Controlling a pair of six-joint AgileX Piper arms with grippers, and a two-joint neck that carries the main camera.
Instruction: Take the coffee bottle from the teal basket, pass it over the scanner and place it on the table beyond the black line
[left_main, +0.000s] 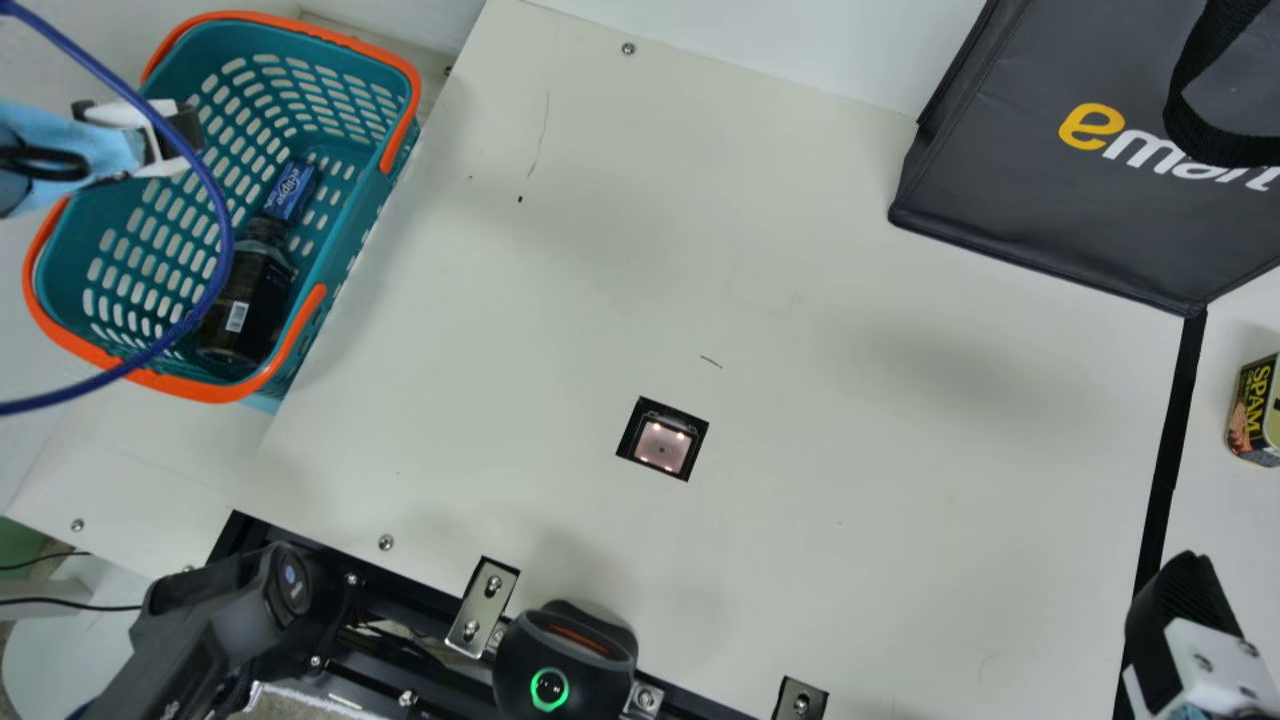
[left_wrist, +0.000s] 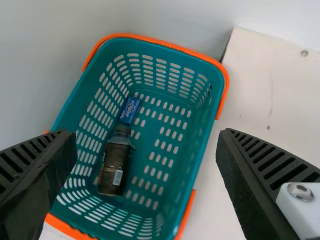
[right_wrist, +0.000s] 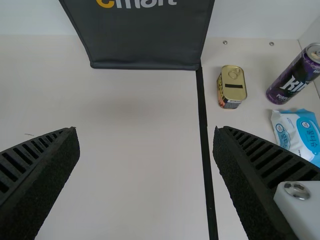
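Ribbed jaws, slotted teal basket (left_wrist: 195, 145)

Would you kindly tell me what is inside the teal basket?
Inside the teal basket lie the coffee bottle and, at its cap end, a blue packet. What is directly beneath them is covered and cannot be seen.

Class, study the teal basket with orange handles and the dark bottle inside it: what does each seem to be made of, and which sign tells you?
Teal slotted basket: probably moulded plastic, satin finish; its thin walls have regular slots.
Dark capped bottle: smooth and glossy, with a see-through shoulder; clear plastic or glass, the look leaves it open.
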